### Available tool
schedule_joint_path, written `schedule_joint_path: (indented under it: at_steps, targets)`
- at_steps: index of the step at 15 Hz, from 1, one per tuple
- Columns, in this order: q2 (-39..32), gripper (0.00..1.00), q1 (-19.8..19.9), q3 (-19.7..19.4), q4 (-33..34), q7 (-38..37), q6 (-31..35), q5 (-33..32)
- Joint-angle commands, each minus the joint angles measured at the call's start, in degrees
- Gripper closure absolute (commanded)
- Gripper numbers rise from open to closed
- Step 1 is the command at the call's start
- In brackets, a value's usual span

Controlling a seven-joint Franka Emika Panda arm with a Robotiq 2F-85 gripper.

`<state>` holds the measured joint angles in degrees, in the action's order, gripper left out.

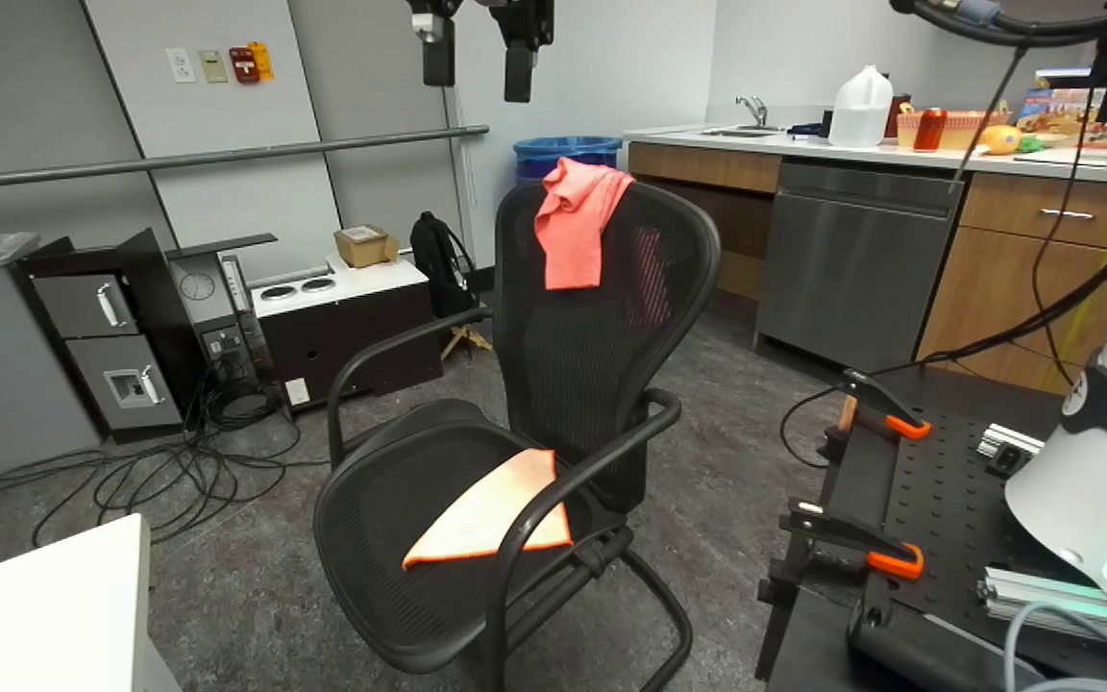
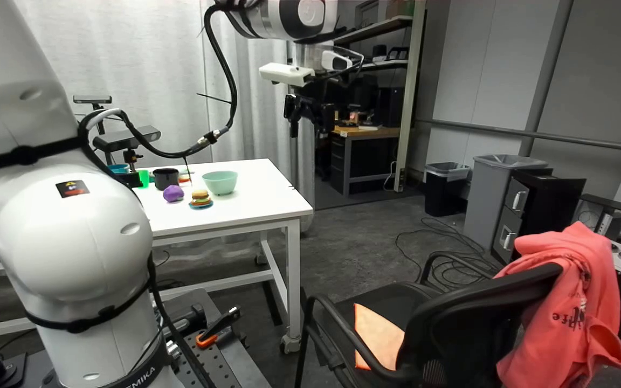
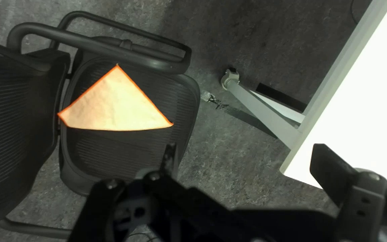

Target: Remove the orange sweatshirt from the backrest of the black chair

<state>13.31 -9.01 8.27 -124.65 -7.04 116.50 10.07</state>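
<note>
A mottled grey floor (image 1: 246, 596) is spreading under this room, with pale walls (image 1: 630, 58) rising behind. My gripper (image 1: 479, 82) is hanging high in the air, its two black fingers (image 1: 518, 72) pointing down and standing wide apart. Below me, in the wrist view, the black chair (image 3: 79, 141) is filling the left and a white table (image 3: 364, 111) is jutting in from the right. A pale cloth (image 3: 116, 104) with bright orange edges is lying on the chair's seat (image 3: 123, 148). The orange sweatshirt (image 2: 564, 312) is draping over the top of the backrest (image 1: 592, 346), well apart from my fingers: part is trailing down the front, and more, bearing dark lettering, is hanging behind. Farther out, a mint bowl (image 2: 220, 182) and a burger (image 2: 200, 197) on a blue plate (image 2: 208, 205) are sitting on the table, and a steel-fronted appliance (image 1: 851, 269) is standing under the counter (image 1: 794, 146).
</note>
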Motion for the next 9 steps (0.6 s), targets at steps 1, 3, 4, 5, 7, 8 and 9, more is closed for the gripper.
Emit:
schedule_joint_path:
  at_steps: [1, 3, 4, 5, 7, 8, 9]
  targets:
    - [-1.6, 0.00, 2.0, 0.0, 0.6, -0.5, 2.5, -5.6]
    - [-2.1, 0.00, 2.9, -0.1, 0.6, -1.1, 3.8, -9.6]
    - [-2.2, 0.00, 3.5, -0.3, 0.8, -1.2, 4.0, -11.6]
    - [-2.3, 0.00, 4.0, -0.6, 1.1, -1.3, 4.2, -13.3]
    - [-2.7, 0.00, 5.1, -1.1, 1.4, -1.7, 4.9, -16.7]
    - [-2.8, 0.00, 5.8, -1.4, 1.7, -2.0, 5.1, -18.5]
    - [-2.9, 0.00, 6.3, -1.7, 1.9, -2.3, 5.3, -20.2]
